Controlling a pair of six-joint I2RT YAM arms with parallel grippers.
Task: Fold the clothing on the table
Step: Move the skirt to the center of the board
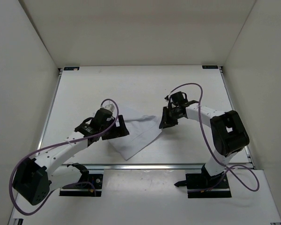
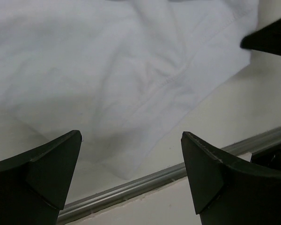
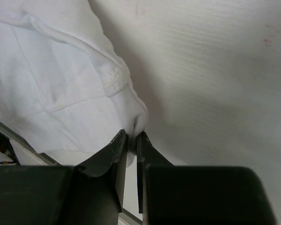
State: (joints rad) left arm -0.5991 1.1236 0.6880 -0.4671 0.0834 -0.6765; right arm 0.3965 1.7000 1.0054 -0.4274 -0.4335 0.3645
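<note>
- The right gripper [image 3: 132, 138] is clenched. Its two dark fingertips stand almost together, with a small bunched fold of the clothing [image 3: 61, 84] pinched between them.
- The fold is at the garment's edge. Just beyond the tips a stitched hem [image 3: 114, 84] curls over, and the rest of the white fabric spreads away to the left of this pincer in its own wrist view.
- To the right of the clenched tips, and beyond them, lies the bare table [image 3: 215, 70], matte white with faint streaks.
- The left gripper [image 2: 131, 136] is released, its jaws standing wide apart. The two dark fingers frame the garment, which fills most of the view ahead of them.
- The cloth ahead of the open pincer is wrinkled, with a seam running across it. One pointed corner comes down between the two fingers.
- The left fingertips do not touch the fabric; they are held above it.
- On the near side of that corner, a metal rail [image 2: 154, 176] crosses the gap between the open fingers on a slant.
- Seen from above, the clothing lies rumpled between the two pincers. The left one sits at its left edge and the right one at its upper right corner, so the garment stretches from one to the other.
- The garment's lowest corner points back toward the arm bases, close to the rail.
- A purple cable [image 1: 196, 86] loops up behind the right pincer, and another arcs over the left one.
</note>
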